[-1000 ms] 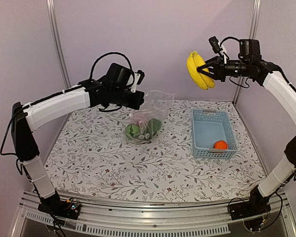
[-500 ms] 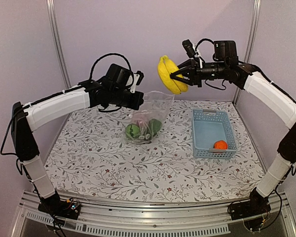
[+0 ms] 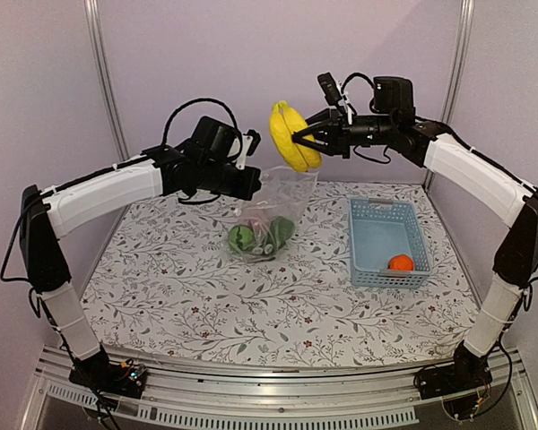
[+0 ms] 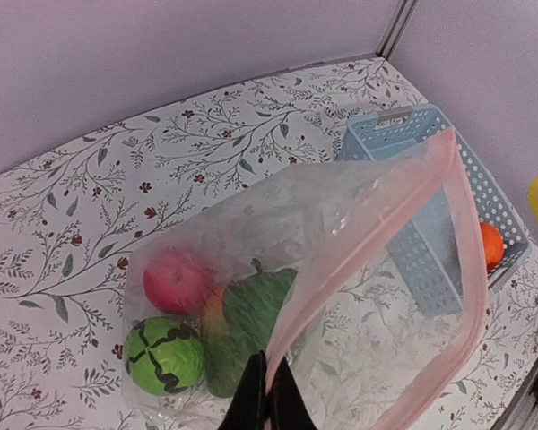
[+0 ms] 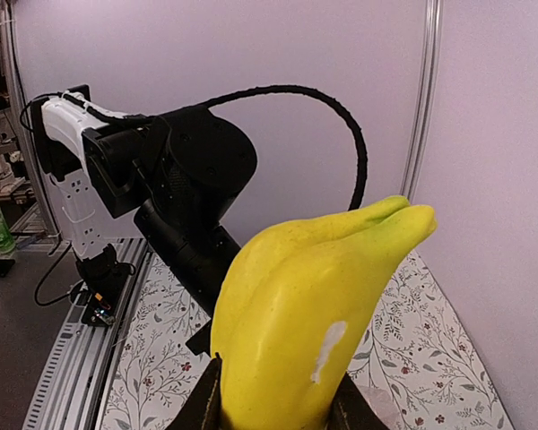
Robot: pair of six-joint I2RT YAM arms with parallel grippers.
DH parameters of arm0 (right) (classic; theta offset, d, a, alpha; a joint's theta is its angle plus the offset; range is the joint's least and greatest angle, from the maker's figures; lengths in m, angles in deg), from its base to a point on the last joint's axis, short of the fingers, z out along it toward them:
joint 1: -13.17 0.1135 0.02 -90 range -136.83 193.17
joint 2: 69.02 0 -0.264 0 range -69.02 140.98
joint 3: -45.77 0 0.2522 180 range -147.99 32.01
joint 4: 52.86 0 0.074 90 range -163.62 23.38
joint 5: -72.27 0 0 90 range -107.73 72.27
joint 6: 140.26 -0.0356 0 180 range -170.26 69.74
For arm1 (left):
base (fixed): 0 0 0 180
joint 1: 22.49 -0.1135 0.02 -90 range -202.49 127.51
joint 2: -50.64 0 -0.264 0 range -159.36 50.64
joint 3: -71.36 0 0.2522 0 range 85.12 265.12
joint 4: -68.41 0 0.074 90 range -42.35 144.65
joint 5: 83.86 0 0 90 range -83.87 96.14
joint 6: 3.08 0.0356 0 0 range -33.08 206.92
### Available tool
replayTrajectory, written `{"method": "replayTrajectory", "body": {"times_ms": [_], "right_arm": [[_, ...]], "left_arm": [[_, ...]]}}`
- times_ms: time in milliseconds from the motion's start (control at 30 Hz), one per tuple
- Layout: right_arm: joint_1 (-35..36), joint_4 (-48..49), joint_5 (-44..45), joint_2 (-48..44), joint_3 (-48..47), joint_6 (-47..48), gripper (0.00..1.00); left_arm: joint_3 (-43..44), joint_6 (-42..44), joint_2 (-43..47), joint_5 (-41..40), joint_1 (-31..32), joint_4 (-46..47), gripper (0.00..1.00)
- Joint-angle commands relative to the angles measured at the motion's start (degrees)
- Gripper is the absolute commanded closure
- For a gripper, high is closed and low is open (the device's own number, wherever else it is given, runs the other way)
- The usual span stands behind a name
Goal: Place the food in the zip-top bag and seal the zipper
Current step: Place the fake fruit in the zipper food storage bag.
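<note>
On the left of the overhead view, the left gripper [image 3: 254, 184] is held up above the flowered table [image 3: 161, 278]. Its claw is pressed together on the rim of the zip-top bag [image 3: 278, 202]. In the left wrist view the two dark fingertips [image 4: 267, 394] sit at the bottom edge of the frame, pinching the plastic just where the zipper [image 4: 363, 237], a pinkish band, starts its run around the mouth. The bag hangs from that grip near the middle of the table, its mouth gaping upward and its bottom resting on the table.

Some of the food is already inside, low in the bag. A green round one [image 4: 164, 356] with dark stripes is at the lower left, a red apple [image 4: 177, 280] is just above it, and a dark green piece [image 4: 251, 309] is beside them.

Right of centre and high in the overhead view, the yellow bananas [image 3: 291, 136] hang in the air above the bag's mouth, not touching it. The right gripper [image 3: 307, 139] pinches them from the right side. In the right wrist view both fingers clasp the fruit at the bottom of the frame.

Further right, a light-blue basket [image 3: 381, 208] stands on the table, well apart from the bag. One orange [image 3: 400, 262] lies in its near right corner.
</note>
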Motion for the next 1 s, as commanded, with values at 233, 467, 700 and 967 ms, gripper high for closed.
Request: {"method": "replayTrajectory", "body": {"times_ms": [233, 467, 700, 967], "right_arm": [[0.7, 6.0, -4.2, 4.2, 3.5, -2.3, 0.8], [1.1, 8.1, -6.2, 6.4, 4.3, -2.5, 0.78], [1.2, 9.5, -5.4, 9.2, 4.0, -3.9, 0.69], [1.2, 8.3, -4.3, 9.3, 6.6, -2.3, 0.61]], "left_arm": [[-0.9, -0.9, 2.7, 0.6, -1.0, 0.4, 1.0], [-1.2, -1.3, 3.2, 1.0, -1.1, 0.6, 1.0], [-1.4, -1.3, 3.7, 1.0, -1.2, 0.6, 1.0], [-3.5, -1.8, 4.9, 0.9, -1.7, 1.9, 1.0]]}}
